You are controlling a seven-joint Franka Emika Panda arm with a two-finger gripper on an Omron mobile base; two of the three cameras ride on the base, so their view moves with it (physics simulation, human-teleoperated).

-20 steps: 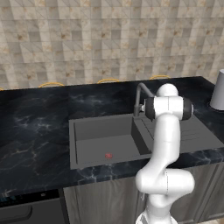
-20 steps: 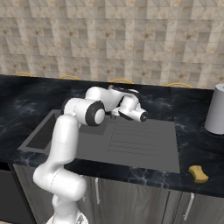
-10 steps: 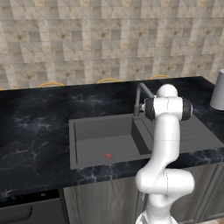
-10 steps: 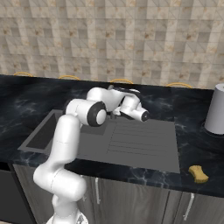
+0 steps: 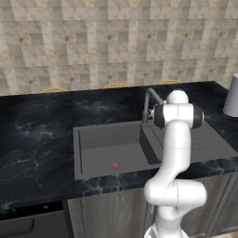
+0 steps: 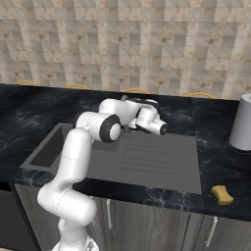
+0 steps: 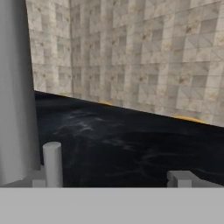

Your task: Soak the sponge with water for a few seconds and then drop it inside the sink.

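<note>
The yellow sponge (image 6: 222,194) lies on the black countertop near its front edge, right of the sink (image 6: 162,169) and far from my hand (image 6: 147,116). The sink (image 5: 100,139) is a dark grey basin with a ribbed drainboard on its right side. My hand hovers at the back of the sink beside the curved faucet (image 5: 150,101). In the hand view the faucet (image 7: 16,96) rises as a grey column at the left, close by. My gripper (image 7: 109,179) stands open with the faucet's lever between its fingers. The water is out of view.
A small red spot (image 5: 115,165) marks the basin floor. A tall grey canister (image 6: 241,128) stands on the counter at the far right. Yellow rims (image 6: 136,90) show along the tiled back wall. Black marbled counter (image 5: 37,139) stretches left of the sink.
In the right base view the arm's elbow has swung slightly to the right. The hand has barely shifted by the faucet, and the gripper has stayed open.
</note>
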